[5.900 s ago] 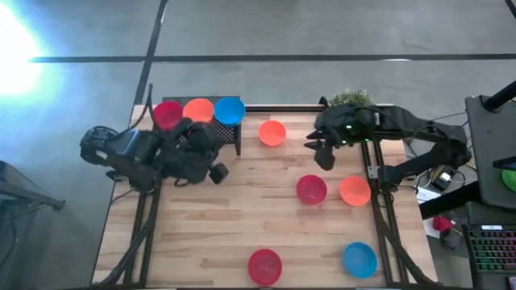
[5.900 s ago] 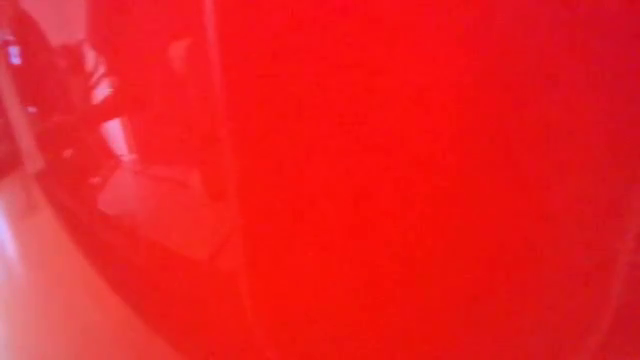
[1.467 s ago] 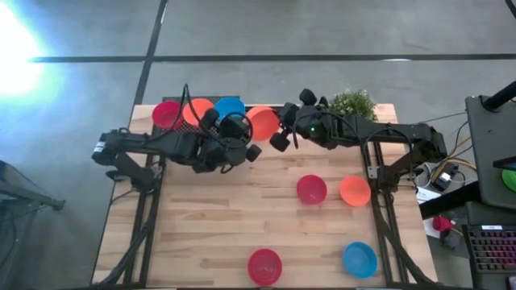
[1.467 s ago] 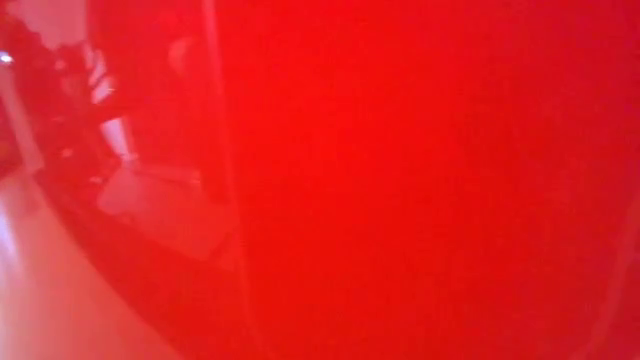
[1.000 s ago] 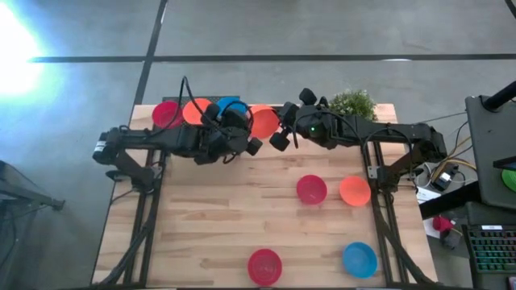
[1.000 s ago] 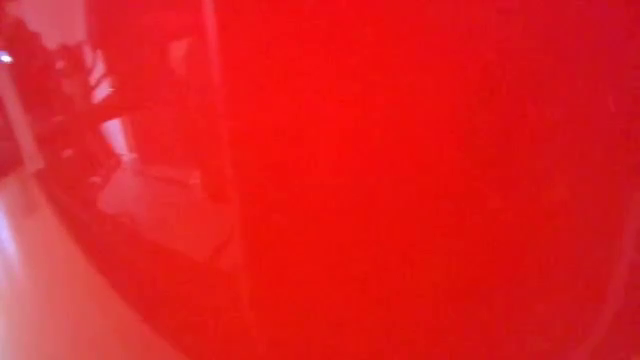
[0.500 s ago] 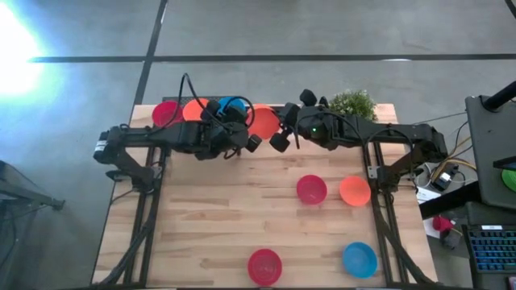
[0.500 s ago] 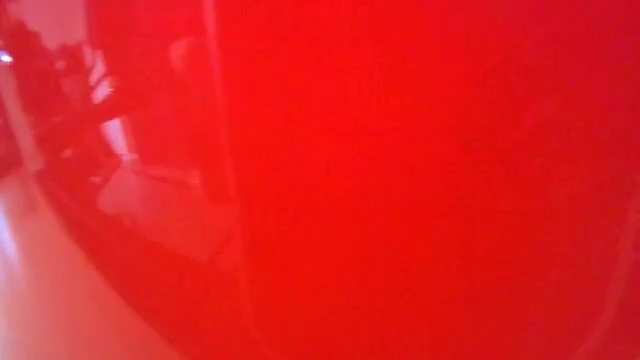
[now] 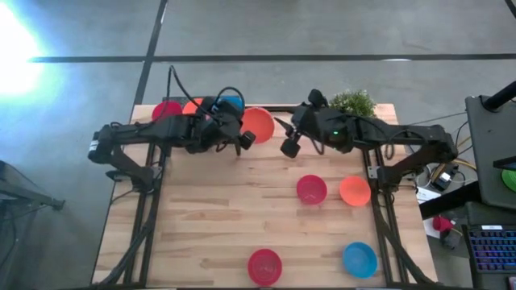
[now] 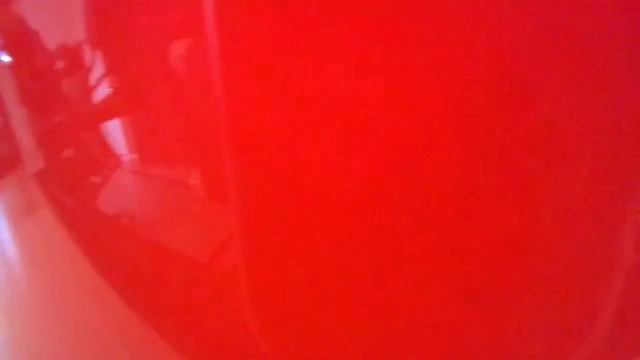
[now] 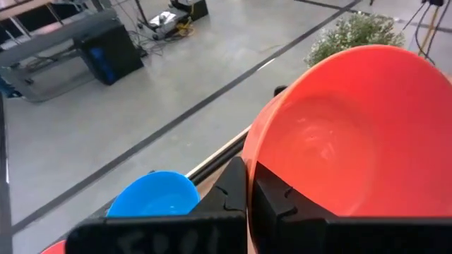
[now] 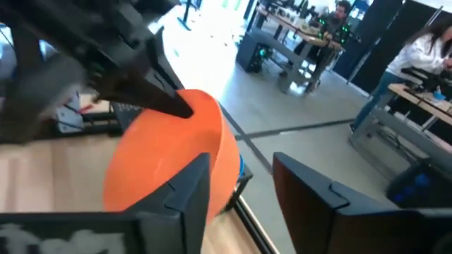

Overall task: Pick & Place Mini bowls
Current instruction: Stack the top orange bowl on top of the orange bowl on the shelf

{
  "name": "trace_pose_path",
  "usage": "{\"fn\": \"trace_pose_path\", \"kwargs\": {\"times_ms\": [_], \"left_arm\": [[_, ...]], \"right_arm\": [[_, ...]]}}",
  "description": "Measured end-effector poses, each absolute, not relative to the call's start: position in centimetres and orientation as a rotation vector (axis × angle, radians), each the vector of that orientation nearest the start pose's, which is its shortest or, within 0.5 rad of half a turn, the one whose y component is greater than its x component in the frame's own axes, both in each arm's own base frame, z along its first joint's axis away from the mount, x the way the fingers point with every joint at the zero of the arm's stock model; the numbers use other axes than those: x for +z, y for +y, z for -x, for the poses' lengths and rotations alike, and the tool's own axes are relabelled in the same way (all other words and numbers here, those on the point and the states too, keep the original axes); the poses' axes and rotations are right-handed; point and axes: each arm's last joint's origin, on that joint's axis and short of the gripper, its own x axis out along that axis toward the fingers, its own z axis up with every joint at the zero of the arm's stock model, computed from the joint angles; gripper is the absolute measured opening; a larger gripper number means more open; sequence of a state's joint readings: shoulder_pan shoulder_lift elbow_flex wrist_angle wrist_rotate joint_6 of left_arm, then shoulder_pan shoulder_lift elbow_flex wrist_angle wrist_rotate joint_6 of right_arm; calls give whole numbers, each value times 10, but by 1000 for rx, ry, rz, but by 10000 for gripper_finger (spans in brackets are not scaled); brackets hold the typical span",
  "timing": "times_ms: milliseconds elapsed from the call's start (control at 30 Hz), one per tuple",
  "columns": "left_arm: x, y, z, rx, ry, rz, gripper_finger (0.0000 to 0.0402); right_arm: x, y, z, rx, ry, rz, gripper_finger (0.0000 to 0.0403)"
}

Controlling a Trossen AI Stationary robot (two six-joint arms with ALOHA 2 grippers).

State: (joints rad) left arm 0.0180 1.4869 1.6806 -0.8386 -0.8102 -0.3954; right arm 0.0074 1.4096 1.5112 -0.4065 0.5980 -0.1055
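Left pincer [image 9: 242, 138] clamped on orange mini bowl [image 9: 258, 124], right pincer [image 9: 285, 137] open just beside it

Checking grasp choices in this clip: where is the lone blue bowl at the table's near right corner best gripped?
Grip the blue bowl by its thin rim, coming straight down: it sits upright, open side up, with bare table around it.

You've got a grey concrete floor [image 9: 322, 32] with dark seam lines [image 9: 242, 58] crossing it, and a hard glare patch [image 9: 12, 44] at the far left in the high view. Wood-slat table [image 9: 210, 217] on a dark frame. Right wrist view shows desks [image 12: 296, 32] with people seated [image 12: 427, 49] behind. Left wrist view: grey bench [image 11: 63, 42] and blue bin [image 11: 106, 63] on the floor.
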Motion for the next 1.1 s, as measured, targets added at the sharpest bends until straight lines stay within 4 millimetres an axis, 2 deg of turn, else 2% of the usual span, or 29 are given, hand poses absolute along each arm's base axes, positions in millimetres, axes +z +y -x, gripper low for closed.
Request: {"fn": "trace_pose_path", "kwargs": {"times_ms": [133, 267, 500, 633, 800, 1100], "left_arm": [[425, 39, -280, 937, 472, 115, 0], [431, 57, -255, 992, 503, 156, 0], [437, 91, -202, 1162, 610, 214, 0], [435, 107, -180, 1196, 688, 285, 0], [430, 124, -164, 1184, 792, 346, 0], [421, 149, -149, 1142, 898, 454, 0]], "right_arm": [[433, -7, -288, -550, 283, 185, 176], [446, -3, -272, -536, 235, 172, 189], [457, 1, -255, -516, 185, 136, 188], [459, 2, -253, -467, 179, 130, 185], [458, 6, -255, -324, 178, 119, 183], [458, 11, -256, -148, 176, 102, 183]]}}
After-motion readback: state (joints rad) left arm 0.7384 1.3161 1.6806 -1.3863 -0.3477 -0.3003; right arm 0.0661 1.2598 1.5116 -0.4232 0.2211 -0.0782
